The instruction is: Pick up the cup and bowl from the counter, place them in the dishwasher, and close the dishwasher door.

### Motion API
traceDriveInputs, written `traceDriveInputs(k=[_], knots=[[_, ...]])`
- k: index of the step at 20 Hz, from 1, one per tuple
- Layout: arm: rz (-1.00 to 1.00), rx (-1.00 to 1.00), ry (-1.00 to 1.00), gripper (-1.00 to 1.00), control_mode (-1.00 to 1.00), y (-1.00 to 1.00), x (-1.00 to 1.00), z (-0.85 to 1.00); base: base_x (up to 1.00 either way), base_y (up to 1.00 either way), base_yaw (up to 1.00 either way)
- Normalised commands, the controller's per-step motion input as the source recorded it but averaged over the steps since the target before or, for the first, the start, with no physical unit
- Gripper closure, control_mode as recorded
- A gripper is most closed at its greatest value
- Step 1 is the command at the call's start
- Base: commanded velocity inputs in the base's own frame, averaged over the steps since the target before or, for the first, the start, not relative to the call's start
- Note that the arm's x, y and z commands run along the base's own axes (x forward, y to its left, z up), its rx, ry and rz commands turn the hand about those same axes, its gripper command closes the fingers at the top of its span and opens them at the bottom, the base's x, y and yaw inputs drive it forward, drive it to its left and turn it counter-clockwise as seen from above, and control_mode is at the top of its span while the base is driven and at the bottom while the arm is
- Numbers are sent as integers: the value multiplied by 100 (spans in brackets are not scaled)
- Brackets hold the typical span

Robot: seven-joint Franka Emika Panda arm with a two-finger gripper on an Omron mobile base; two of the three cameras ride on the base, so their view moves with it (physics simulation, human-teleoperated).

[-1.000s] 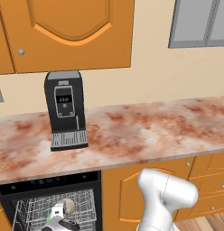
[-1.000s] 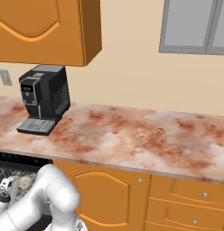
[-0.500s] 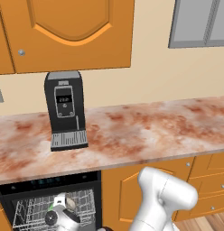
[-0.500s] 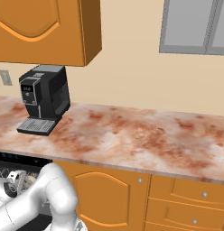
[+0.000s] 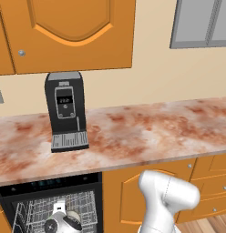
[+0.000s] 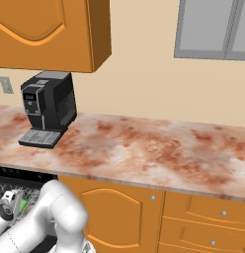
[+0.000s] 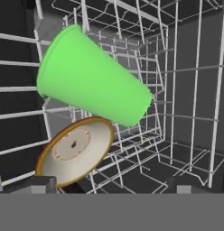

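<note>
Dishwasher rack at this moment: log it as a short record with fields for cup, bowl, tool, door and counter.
cup: green cup lying on its side in the wire rack
bowl: tan bowl tilted on edge just under the cup; contact between them cannot be told
tool: down inside the dishwasher, its fingertips at the bowl's edge; open or shut cannot be told
door: not shut, the rack is exposed
counter: marbled counter carries a black coffee machine
</note>
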Motion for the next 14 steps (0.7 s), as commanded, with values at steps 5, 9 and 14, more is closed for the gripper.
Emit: traceDriveInputs(k=[5, 9, 14], knots=[[0, 0, -5, -100, -100, 5, -31, 3, 0, 0, 0], [0, 0, -5, -100, -100, 2, -32, 0, 0, 0, 0], [0, 0, -8, -100, -100, 9, -42, 18, 0, 0, 0]])
